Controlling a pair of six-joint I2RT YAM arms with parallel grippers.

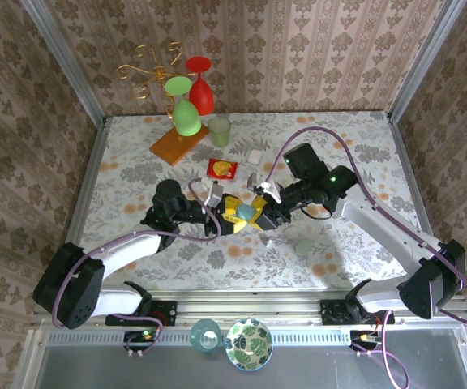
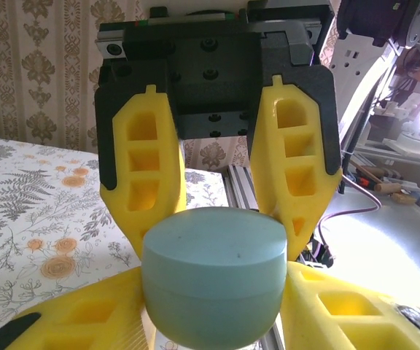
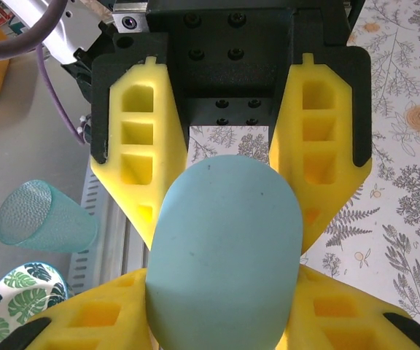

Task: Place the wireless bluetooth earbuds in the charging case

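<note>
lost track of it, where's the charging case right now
Middle of the top view, above the table: the charging case is pinched between the left gripper and the right gripper.

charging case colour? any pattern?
The charging case is plain light blue, no pattern; the right wrist view shows it best.
</note>
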